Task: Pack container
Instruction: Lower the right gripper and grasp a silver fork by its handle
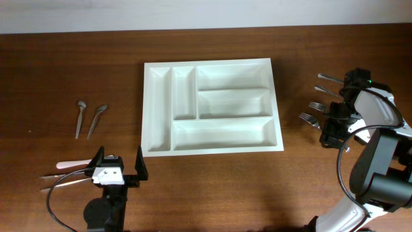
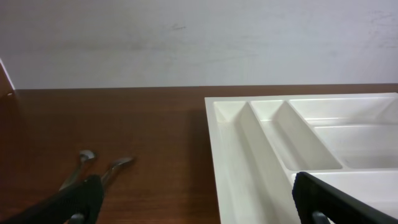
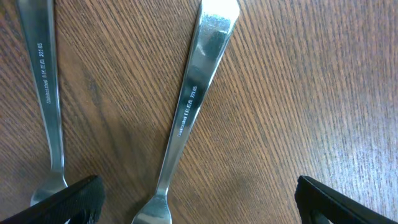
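Steel fork (image 3: 189, 106) by the right edge of the tabletop (image 1: 212, 193) sits under the right pincer (image 3: 199, 196) (wide open, empty), handle crossing the gap.

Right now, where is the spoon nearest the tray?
Overhead view, left side: the spoon lies on the table between a second spoon and the white tray, beyond the left gripper and its open jaws.

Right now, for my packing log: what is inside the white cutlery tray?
All five compartments of the cutlery tray show bare white floors, no cutlery. Nothing covers them from overhead.
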